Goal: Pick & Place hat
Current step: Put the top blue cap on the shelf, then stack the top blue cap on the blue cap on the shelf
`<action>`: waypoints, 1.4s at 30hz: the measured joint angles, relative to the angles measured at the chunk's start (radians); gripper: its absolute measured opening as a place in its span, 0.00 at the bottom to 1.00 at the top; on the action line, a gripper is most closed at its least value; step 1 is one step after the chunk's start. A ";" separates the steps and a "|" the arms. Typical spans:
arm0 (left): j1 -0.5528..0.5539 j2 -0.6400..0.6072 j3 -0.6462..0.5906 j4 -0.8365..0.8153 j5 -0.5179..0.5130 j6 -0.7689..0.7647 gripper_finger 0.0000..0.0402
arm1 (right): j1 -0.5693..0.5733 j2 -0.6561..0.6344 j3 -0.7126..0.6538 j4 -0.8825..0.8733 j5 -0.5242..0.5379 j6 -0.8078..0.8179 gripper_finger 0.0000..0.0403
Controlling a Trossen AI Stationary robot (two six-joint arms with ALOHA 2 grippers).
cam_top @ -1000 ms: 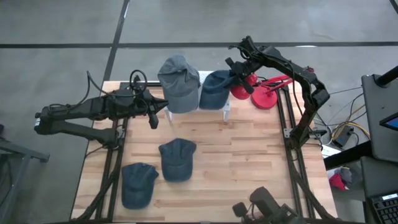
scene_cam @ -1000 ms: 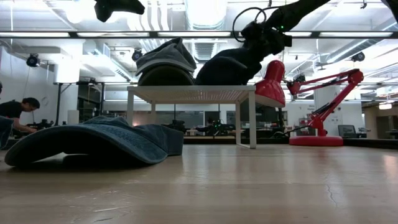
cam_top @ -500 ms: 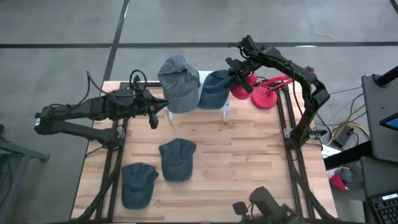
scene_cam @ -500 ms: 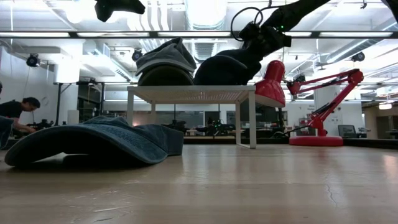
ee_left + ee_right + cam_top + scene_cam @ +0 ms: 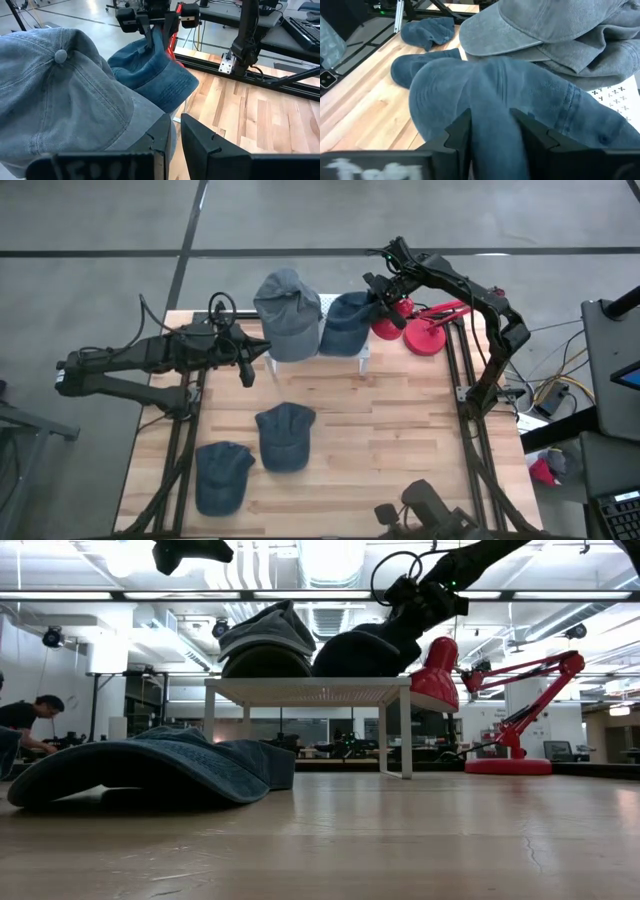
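High view: right claw (image 5: 384, 302) clenched on blue hat (image 5: 346, 323) at stand (image 5: 362, 356) edge.

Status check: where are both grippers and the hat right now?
Right gripper shut on dark blue hat atop white stand. Left gripper waiting near light grey hat. Red lamp close behind the right gripper.

Ceiling strip lights (image 5: 330, 560) glare brightly above me; my counter (image 5: 400, 430) is evenly lit, shadows soft, the near wood blurred.
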 joint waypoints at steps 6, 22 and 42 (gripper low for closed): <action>0.000 0.000 0.000 0.000 0.004 0.008 0.11 | 0.000 0.000 0.000 0.003 0.000 0.000 0.43; 0.000 0.000 0.000 0.000 0.004 0.017 0.11 | 0.008 -0.084 0.001 0.137 0.516 0.231 0.39; 0.000 0.038 0.000 0.000 0.004 0.019 0.11 | 0.128 -0.037 0.001 0.208 0.943 0.162 0.18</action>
